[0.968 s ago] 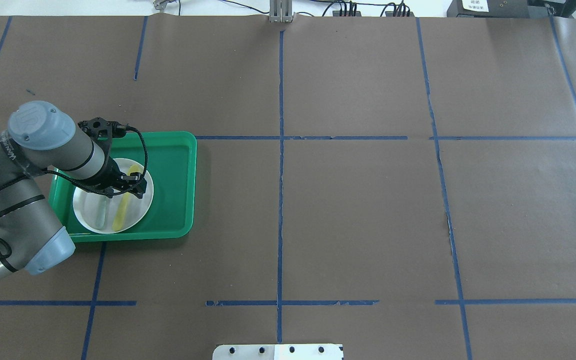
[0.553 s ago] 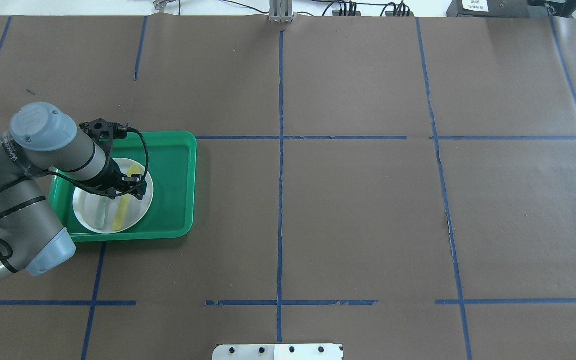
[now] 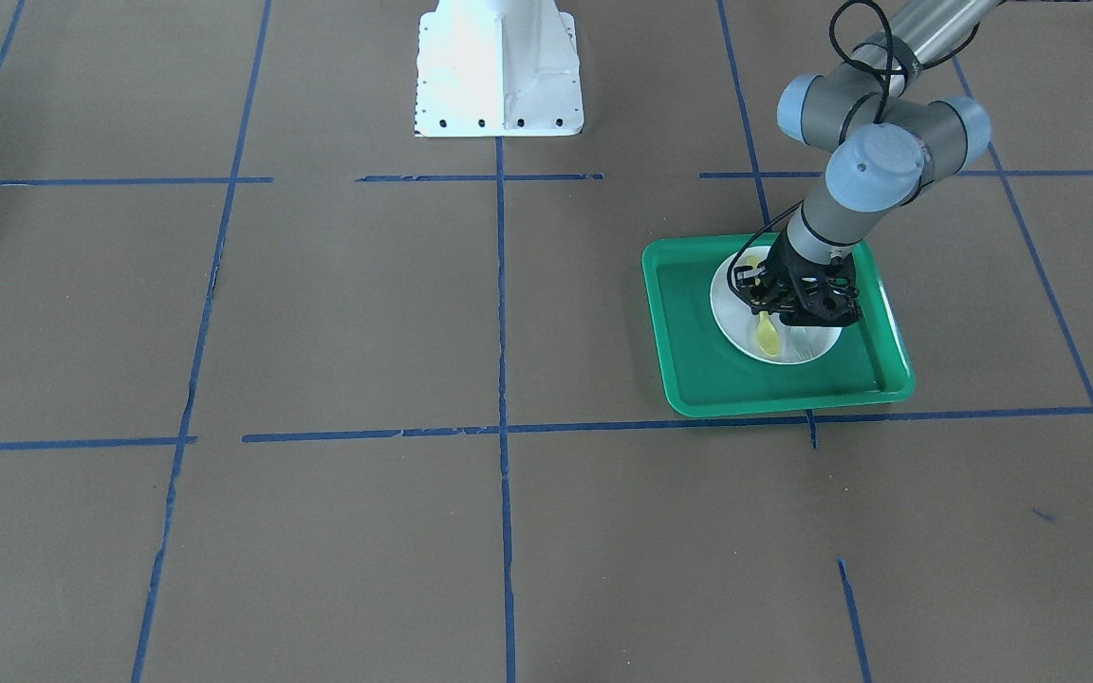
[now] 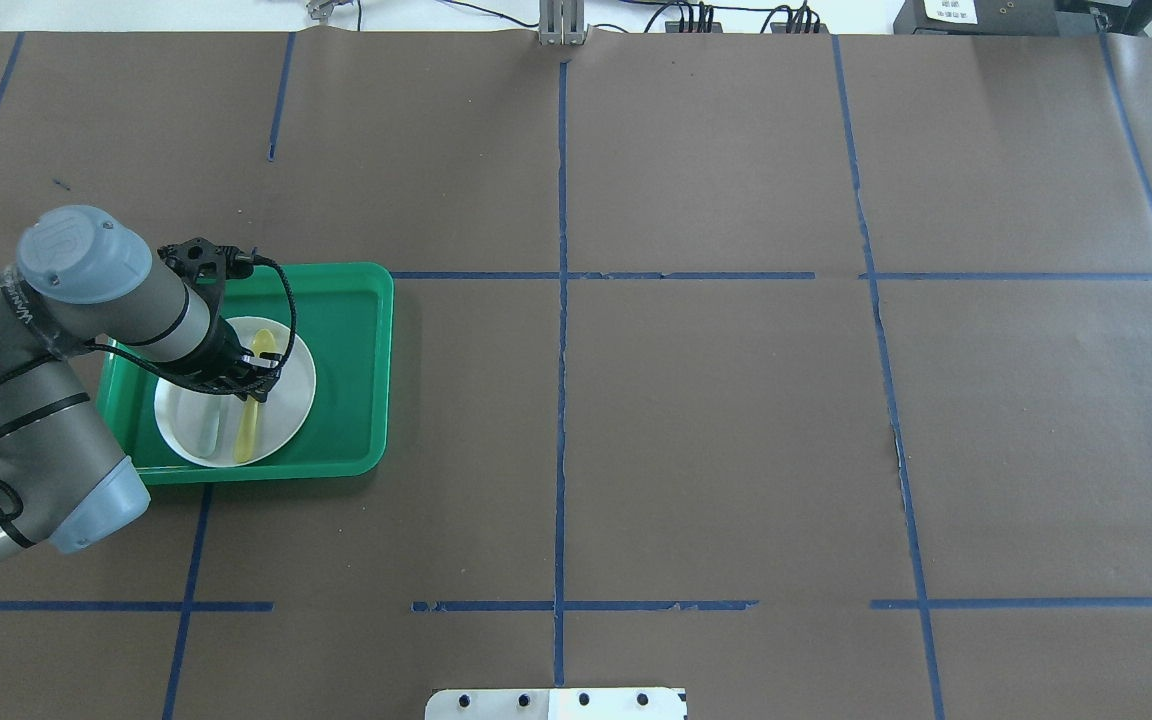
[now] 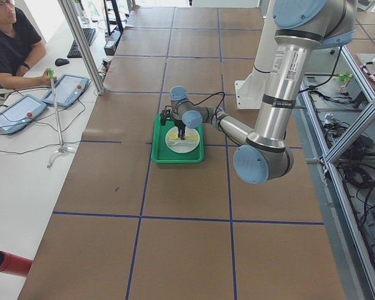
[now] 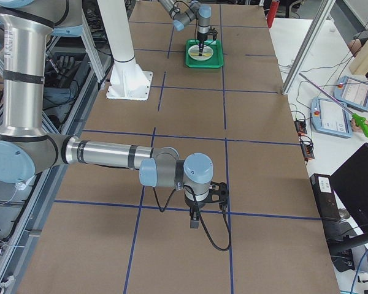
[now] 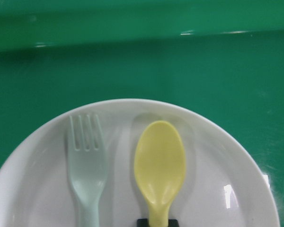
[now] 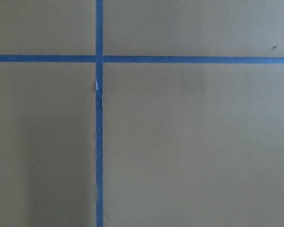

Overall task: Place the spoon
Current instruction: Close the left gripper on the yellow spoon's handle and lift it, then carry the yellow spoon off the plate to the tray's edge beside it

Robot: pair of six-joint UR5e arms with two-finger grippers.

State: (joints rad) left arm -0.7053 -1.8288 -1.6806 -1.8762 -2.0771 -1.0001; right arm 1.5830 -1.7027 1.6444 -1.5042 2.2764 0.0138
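Note:
The yellow spoon (image 7: 160, 165) lies along the white plate (image 7: 213, 156) in the green tray (image 4: 356, 340), beside a pale grey-green fork (image 7: 87, 165). My left gripper (image 4: 256, 385) stands straight down over the plate and is shut on the spoon's handle. The spoon's bowl (image 4: 263, 343) points to the far side and its handle end (image 4: 245, 450) to the near side. From the front, the spoon (image 3: 768, 334) sticks out below the gripper (image 3: 767, 305). My right gripper (image 6: 194, 225) hangs over bare brown table far from the tray; I cannot tell if it is open.
The tray sits at the table's left side in the overhead view, on brown paper with blue tape lines. The robot's white base (image 3: 499, 66) stands at the near middle edge. The right wrist view shows only paper and tape.
The plate, spoon and fork have shifted slightly right in the tray. My left gripper has closed on the spoon's handle.

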